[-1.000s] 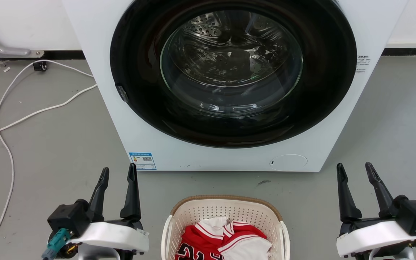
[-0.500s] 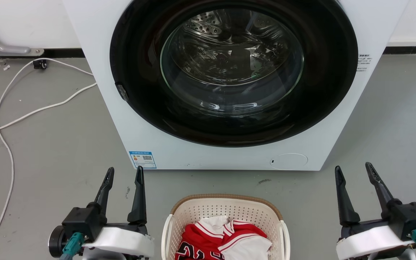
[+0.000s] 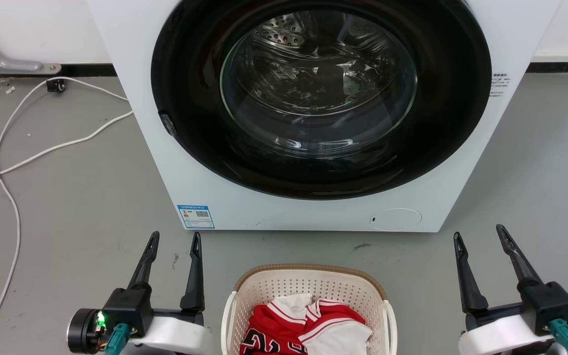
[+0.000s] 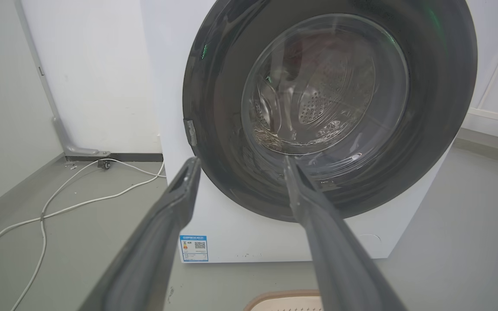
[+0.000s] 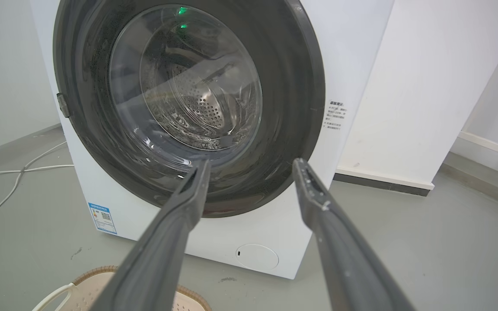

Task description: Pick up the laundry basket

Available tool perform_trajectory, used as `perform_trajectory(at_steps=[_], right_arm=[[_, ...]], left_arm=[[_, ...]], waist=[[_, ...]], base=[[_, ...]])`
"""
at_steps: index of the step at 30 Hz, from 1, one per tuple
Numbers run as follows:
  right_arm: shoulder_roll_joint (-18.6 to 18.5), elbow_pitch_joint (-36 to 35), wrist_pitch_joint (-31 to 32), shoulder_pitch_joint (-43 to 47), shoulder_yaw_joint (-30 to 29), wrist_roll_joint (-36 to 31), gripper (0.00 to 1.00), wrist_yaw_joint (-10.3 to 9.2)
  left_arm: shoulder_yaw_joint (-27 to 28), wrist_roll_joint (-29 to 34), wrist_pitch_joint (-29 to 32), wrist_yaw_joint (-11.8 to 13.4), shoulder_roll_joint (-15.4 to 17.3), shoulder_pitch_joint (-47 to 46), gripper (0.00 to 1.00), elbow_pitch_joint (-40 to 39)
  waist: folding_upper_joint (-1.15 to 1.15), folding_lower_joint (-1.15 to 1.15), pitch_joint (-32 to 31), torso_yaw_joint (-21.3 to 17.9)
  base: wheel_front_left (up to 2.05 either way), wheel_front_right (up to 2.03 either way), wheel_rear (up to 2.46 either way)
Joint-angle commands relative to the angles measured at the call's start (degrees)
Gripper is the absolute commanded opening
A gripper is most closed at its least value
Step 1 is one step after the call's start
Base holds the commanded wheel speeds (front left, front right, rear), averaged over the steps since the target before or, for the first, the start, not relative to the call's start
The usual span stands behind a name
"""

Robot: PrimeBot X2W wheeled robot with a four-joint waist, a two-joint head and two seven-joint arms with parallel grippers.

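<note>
On the grey floor, before the big white front-loading washer, sits the cream perforated plastic laundry basket with its brown woven-look rim and red-and-white clothes inside. Nothing grips it. The left gripper and right gripper flank it, fingers spread and empty, clear of its white loop handles — reaching, gripping and lifting are all left to do.

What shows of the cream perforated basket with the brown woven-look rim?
The cream perforated plastic laundry basket stands upright on the grey floor before the white washing machine. It has a brown woven-look rim and white loop handles on two sides. Red and white clothes lie inside. The left gripper and right gripper flank it without touching.
</note>
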Motion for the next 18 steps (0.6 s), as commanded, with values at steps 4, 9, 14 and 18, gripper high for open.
perform_trajectory(at_steps=[4, 9, 14, 18], right_arm=[[-0.2, 0.2, -0.7, 0.7, -0.1, -2.0, 1.00, -0.02], [-0.2, 0.7, -1.2, 1.1, -0.1, -3.4, 1.00, -0.02], [-0.2, 1.4, -1.2, 1.1, -0.3, -2.2, 1.00, -0.03], [-0.2, 1.7, -1.2, 1.0, -0.4, -1.2, 1.00, -0.03]], left_arm=[[-0.2, 2.3, -0.8, 0.6, 0.1, 0.9, 1.00, 0.1], [-0.3, 4.3, -1.3, 0.9, 0.1, 1.2, 1.00, 0.4], [-0.4, 4.3, -1.4, 1.1, 0.1, 1.4, 1.00, 0.7], [-0.4, 4.2, -1.3, 1.2, 0.1, 1.4, 1.00, 0.9]], waist=[[0.00, 0.00, 0.0, 0.1], [0.00, 0.00, -0.1, 0.1], [0.00, 0.00, -0.2, 0.1], [0.00, 0.00, -0.3, 0.1]], base=[[0.00, 0.00, 0.00], [0.00, 0.00, 0.00], [0.00, 0.00, 0.00], [0.00, 0.00, 0.00]])
